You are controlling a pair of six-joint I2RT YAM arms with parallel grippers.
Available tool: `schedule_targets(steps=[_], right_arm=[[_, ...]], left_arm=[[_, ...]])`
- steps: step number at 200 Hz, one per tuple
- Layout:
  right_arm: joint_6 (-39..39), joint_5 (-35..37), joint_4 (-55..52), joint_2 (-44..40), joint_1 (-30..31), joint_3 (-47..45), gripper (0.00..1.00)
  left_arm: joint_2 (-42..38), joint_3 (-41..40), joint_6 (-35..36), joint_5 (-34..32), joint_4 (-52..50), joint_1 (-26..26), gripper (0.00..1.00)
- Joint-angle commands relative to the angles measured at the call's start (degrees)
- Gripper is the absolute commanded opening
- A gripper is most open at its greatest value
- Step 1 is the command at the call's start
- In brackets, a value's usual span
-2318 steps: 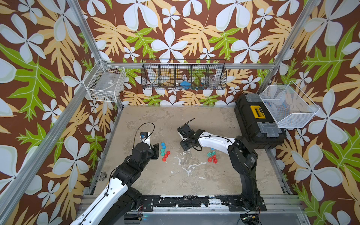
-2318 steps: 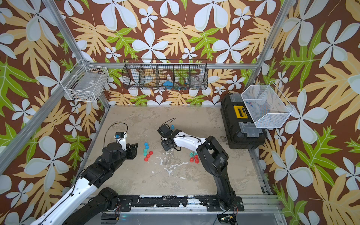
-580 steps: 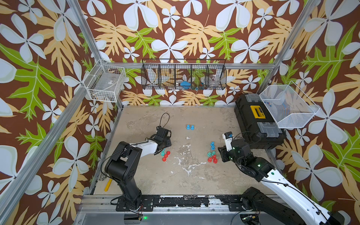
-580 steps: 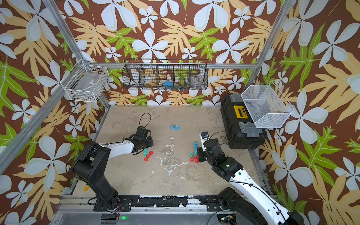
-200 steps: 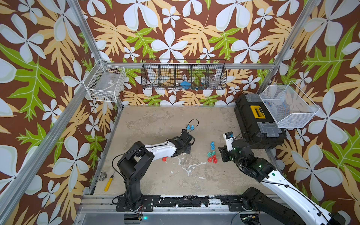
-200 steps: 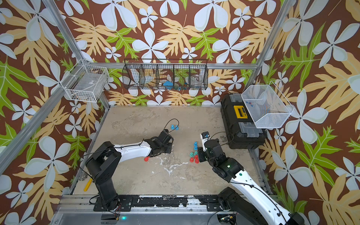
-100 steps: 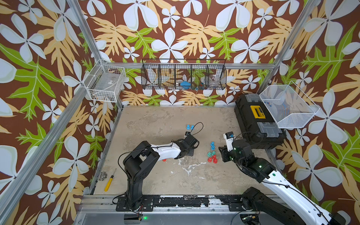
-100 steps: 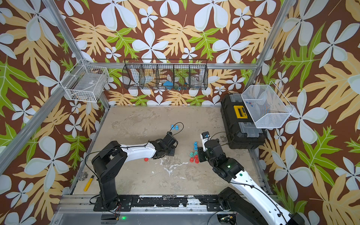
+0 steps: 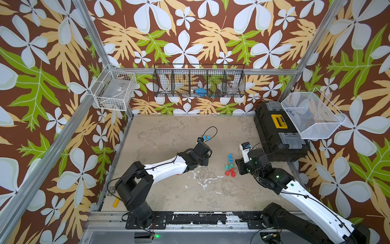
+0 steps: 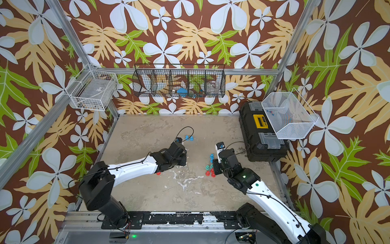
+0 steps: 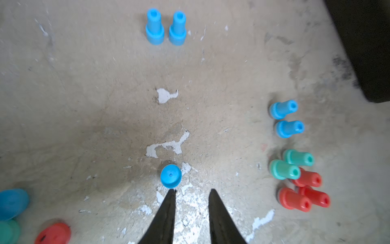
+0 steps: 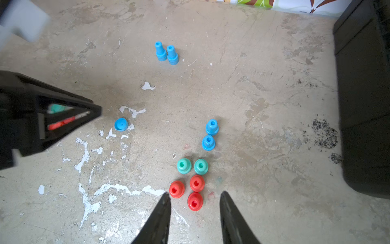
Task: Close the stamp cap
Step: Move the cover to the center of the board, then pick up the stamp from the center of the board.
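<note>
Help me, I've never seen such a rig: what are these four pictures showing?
A left arm and a right arm stand at the front of a table. Two pictures look down from two overhead cameras; the other two come from a camera on each wrist. The left fingers and the right fingers stand apart and hold nothing. On the table stand small toy stamps, blue, green and red, most near the right fingers. A loose blue cap lies just ahead of the left fingers. A black toolbox sits at the table's edge.

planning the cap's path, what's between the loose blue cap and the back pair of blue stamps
Only bare table with chipped white patches lies between the cap and the stamps. Both wrist views show it.
</note>
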Motion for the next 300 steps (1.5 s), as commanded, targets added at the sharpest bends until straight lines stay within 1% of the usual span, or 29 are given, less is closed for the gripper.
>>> schedule_targets(steps=[1,26,45,70,91,108,120,161,205,263,300], right_arm=[[-0.11,-0.01,0.85,2.98,-0.28,1.60,0.42],[-0.27,-0.72,1.20,8.57,-1.03,4.19,0.43],[-0.27,-1.68,2.43,13.42,-1.59,6.28,0.44],[-1.29,-0.75,3.12,21.50,-2.46,9.97,0.45],[-2.15,-0.40,3.73,27.90,-4.55,12.52,0.45],[-2.67,-0.73,3.69,32.21,-6.60,14.93,0.45],[-3.19,-1.06,3.52,34.73,-7.55,16.57,0.45],[-4.01,-0.78,3.34,40.12,-8.07,19.51,0.45],[-4.49,-1.09,4.25,43.80,-9.27,19.62,0.44],[-4.32,-1.95,6.35,45.79,-9.84,18.13,0.42],[-4.31,-2.24,6.64,46.42,-9.95,17.93,0.40]], left_arm=[[-6.04,-1.31,2.13,-1.33,-1.98,-0.05,0.32],[-15.79,-4.16,3.55,-3.42,-3.71,0.26,0.35],[-23.31,-6.78,4.21,-3.72,-5.33,2.07,0.36],[-33.25,-10.65,6.51,-2.62,-7.63,7.14,0.37],[-41.04,-14.14,9.12,-2.19,-9.60,11.98,0.38],[-45.33,-16.50,10.48,-0.86,-11.25,15.10,0.38],[-47.34,-18.02,11.07,-0.77,-12.14,15.99,0.38],[-51.98,-23.18,11.27,-1.93,-11.40,16.22,0.38],[-51.72,-23.54,11.71,-2.00,-10.77,16.27,0.38],[-51.76,-23.77,11.62,-2.38,-10.79,16.25,0.38],[-51.72,-23.76,11.79,-2.36,-10.69,16.28,0.38]])
